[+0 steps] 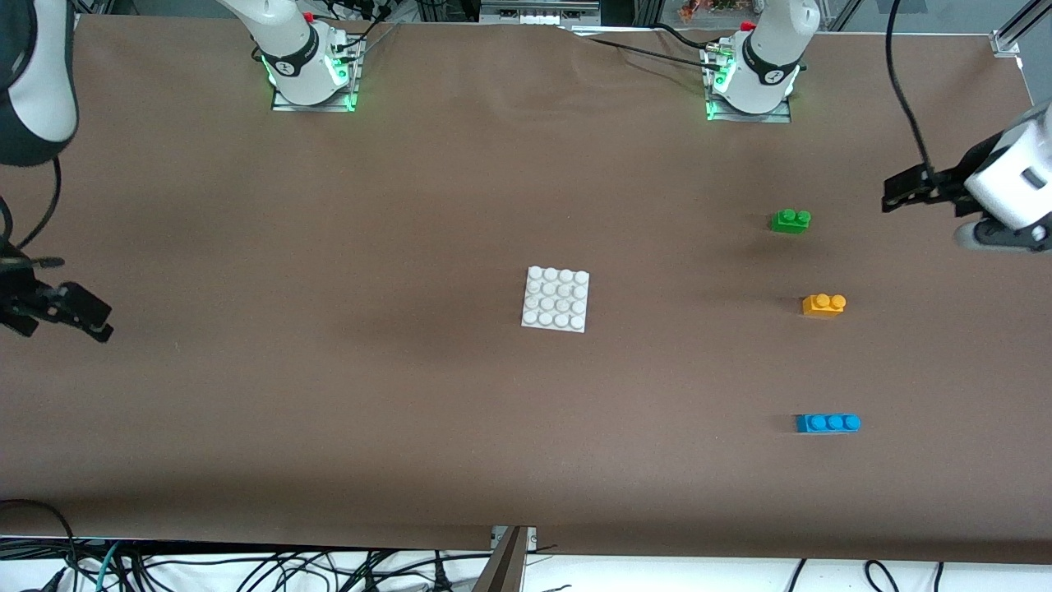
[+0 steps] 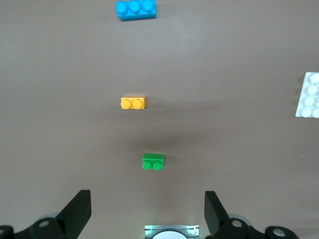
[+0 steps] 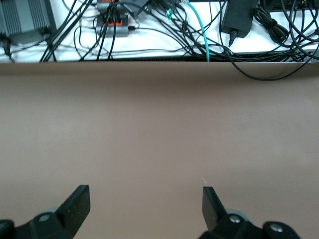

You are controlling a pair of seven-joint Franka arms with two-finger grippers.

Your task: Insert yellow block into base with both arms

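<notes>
The yellow block [image 1: 823, 304] lies studs-up on the brown table toward the left arm's end, also in the left wrist view [image 2: 133, 103]. The white studded base [image 1: 556, 299] rests flat at mid-table, and only its edge [image 2: 309, 94] shows in the left wrist view. My left gripper [image 1: 896, 191] hangs open and empty above the table near the left arm's end, beside the green brick; its fingers [image 2: 79, 205] frame bare cloth. Over the right arm's end, my right gripper [image 1: 66, 316] is open with nothing in it [image 3: 146, 196].
A green two-stud brick [image 1: 791, 220] lies farther from the front camera than the yellow block, and a blue three-stud brick [image 1: 828, 423] lies nearer. Cables [image 3: 164, 30] cover the floor past the table's front edge. Both arm bases [image 1: 308, 74] stand at the back.
</notes>
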